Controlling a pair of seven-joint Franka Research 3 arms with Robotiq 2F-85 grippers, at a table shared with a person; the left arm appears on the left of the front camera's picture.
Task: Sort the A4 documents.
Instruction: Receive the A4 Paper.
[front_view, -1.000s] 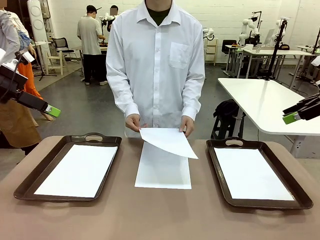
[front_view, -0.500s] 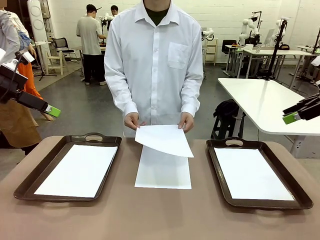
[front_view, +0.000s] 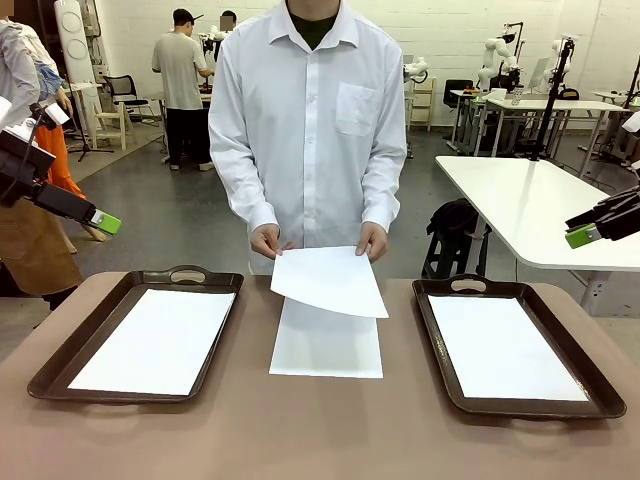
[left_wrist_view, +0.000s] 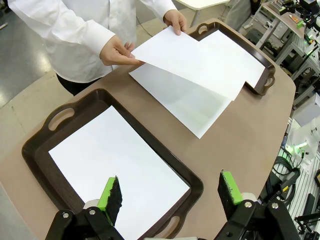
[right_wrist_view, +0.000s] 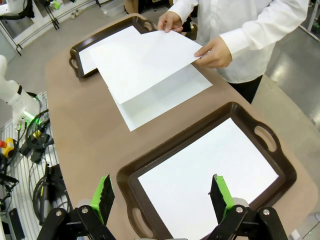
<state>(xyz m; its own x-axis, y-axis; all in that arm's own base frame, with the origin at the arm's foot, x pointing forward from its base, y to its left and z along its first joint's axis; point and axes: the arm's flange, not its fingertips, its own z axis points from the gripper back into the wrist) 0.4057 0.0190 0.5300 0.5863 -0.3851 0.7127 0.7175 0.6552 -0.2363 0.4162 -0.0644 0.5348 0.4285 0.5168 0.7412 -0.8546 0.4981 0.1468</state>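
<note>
1. The far end of the centre pile (front_view: 326, 345) of A4 documents lies under the lifted sheet (front_view: 330, 280). I cannot tell how many pages the pile holds, nor whether any page carries print.
2. In the front view the left gripper (front_view: 105, 222) and the right gripper (front_view: 580, 236) are cut off by the picture's sides, so only their green-padded tips show there.
3. The wrist views show both grippers released, with the fingers spread wide and nothing between them.
4. The hand nearer the left tray (front_view: 266, 241) and the hand nearer the right tray (front_view: 373, 241) pinch the lifted sheet by its far corners, and it slants above the pile.
5. One white sheet (front_view: 155, 340) lies flat in the left tray (front_view: 186, 275), and another sheet (front_view: 505, 347) lies flat in the right tray (front_view: 478, 284).
6. The table (front_view: 320, 430) is matt brown with rounded corners. Behind the person are a grey floor, a white table (front_view: 530, 210) and other people at benches.
7. Bare strips of table separate the pile from each tray, and a bare band runs along the near edge.
8. Both grippers hang high at the table's sides, well apart from every sheet.
</note>
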